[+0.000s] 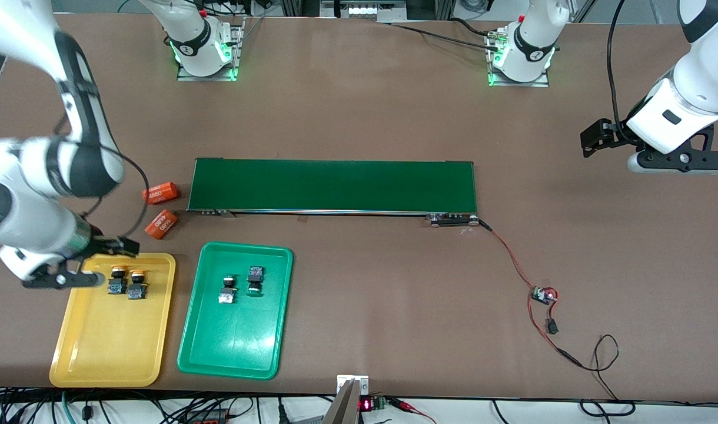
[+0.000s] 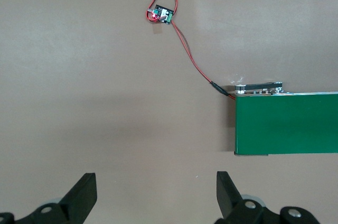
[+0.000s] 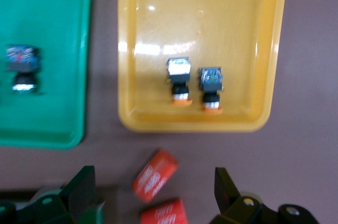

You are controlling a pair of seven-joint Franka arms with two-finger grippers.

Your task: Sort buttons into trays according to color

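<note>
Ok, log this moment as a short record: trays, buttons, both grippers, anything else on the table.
yellow tray: holds both yellow-capped buttons, side by side
green tray: holds both green-capped buttons, beside each other
belt: bare, no buttons on it
right gripper: open, holding nothing, over the yellow tray's edge nearest the orange cylinders
left gripper: open, holding nothing, waiting over bare table at the left arm's end
sorting: looks complete

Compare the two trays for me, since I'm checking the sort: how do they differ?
The yellow tray holds two orange-capped buttons side by side; the green tray holds two green-capped buttons. The yellow tray lies toward the right arm's end, under the right gripper; the green tray lies beside it. Both are shallow, round-cornered rectangles.
</note>
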